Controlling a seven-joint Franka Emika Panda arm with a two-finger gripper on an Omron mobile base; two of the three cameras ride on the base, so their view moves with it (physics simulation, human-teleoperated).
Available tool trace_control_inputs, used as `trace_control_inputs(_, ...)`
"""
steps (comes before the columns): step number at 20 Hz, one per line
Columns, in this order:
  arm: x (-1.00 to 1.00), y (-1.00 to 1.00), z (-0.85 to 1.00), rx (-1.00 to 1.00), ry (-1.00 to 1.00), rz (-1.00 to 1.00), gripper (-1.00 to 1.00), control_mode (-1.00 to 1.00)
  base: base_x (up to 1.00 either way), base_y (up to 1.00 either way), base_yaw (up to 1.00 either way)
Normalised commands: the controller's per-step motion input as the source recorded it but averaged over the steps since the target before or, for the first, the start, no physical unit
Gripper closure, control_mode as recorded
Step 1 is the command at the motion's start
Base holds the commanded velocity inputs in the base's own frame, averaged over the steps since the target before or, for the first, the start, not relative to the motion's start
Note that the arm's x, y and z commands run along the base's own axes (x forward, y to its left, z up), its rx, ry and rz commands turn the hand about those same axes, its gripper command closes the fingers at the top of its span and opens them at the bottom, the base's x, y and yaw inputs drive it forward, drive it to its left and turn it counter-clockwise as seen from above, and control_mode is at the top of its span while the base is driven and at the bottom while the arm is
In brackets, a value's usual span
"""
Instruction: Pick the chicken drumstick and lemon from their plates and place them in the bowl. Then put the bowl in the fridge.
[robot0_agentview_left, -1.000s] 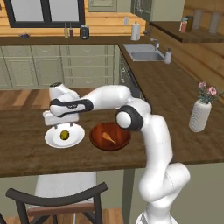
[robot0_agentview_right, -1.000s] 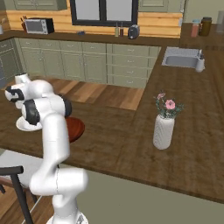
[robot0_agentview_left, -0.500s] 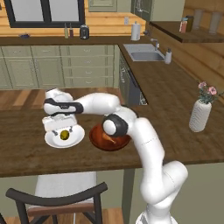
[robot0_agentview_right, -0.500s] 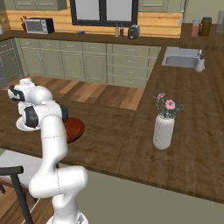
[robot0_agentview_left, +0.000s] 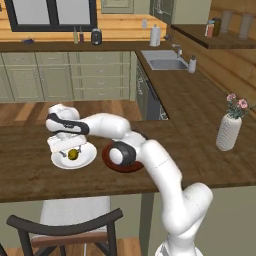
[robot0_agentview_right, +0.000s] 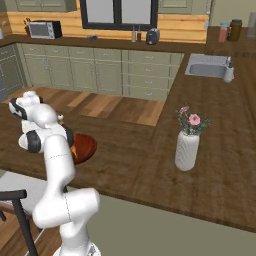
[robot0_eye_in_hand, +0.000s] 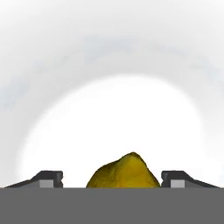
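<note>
Lemon (robot0_agentview_left: 73, 154) lies on the plate (robot0_agentview_left: 87, 159) on the counter (robot0_agentview_left: 30, 170). Bowl (robot0_agentview_left: 111, 162) stands just right of that plate. Gripper (robot0_eye_in_hand: 112, 178) sits low over the plate, one finger either side of the lemon. Vase (robot0_agentview_left: 228, 132) stands well right of the bowl.

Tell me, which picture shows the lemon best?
The hand view shows it best: the lemon sits big and close on the white plate, right between the jaws. In the left base view the lemon is a tiny yellow-green ball on that plate, under the robot's hand. In the right base view the arm blocks it.
</note>
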Motion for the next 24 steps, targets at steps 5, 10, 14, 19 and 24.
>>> trace_control_inputs(5,-0.41,-0.40,0.00,0.01,-0.01,0.00,1.00,-1.00,0.00,0.00,0.00)
trace_control_inputs(10,-1.00,-1.00,0.00,0.15,-0.29,0.00,1.00,-1.00,0.00,0.00,0.00)
trace_control_inputs(14,-1.00,-0.96,0.27,0.25,-0.47,0.01,1.00,-1.00,0.00,0.00,0.00)
trace_control_inputs(19,-1.00,-0.99,0.38,0.35,-0.51,0.02,1.00,-1.00,0.00,0.00,0.00)
trace_control_inputs(24,-0.85,-1.00,0.22,0.64,-0.42,0.01,1.00,-1.00,0.00,0.00,0.00)
